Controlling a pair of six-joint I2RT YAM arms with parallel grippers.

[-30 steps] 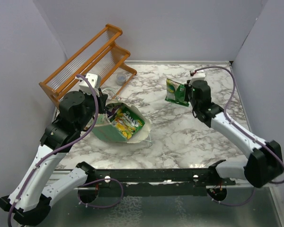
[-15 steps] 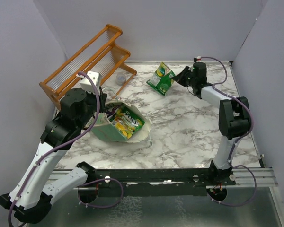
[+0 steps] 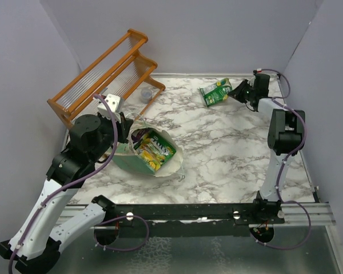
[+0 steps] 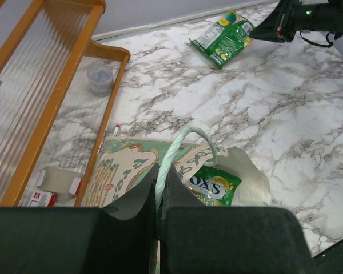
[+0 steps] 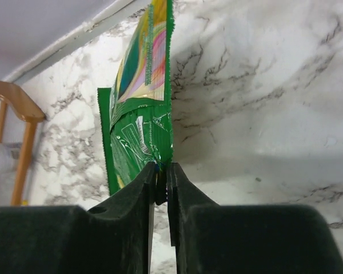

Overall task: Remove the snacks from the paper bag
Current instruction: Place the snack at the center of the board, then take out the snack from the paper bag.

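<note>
The pale-green paper bag (image 3: 127,158) lies on its side at the left, mouth facing right. A yellow-green snack packet (image 3: 154,149) shows in its mouth, and in the left wrist view (image 4: 214,186). My left gripper (image 3: 126,123) is shut on the bag's pale string handle (image 4: 167,165), which runs up from between the jaws. My right gripper (image 3: 240,91) is at the back right, shut on the corner of a green snack packet (image 3: 215,91). It holds that packet low over the marble table, edge-on in the right wrist view (image 5: 138,134). Any other snacks are hidden.
An orange wooden rack (image 3: 106,74) stands at the back left. A small clear cup (image 3: 146,94) and a white box (image 3: 111,103) lie by it. A pen tip (image 4: 115,130) shows beside the rack's foot. Grey walls enclose the table (image 3: 217,154).
My right arm has lowered the green packet at the table's back, a little right of the middle. The left gripper stays on the bag handle; the bag has shifted slightly.
</note>
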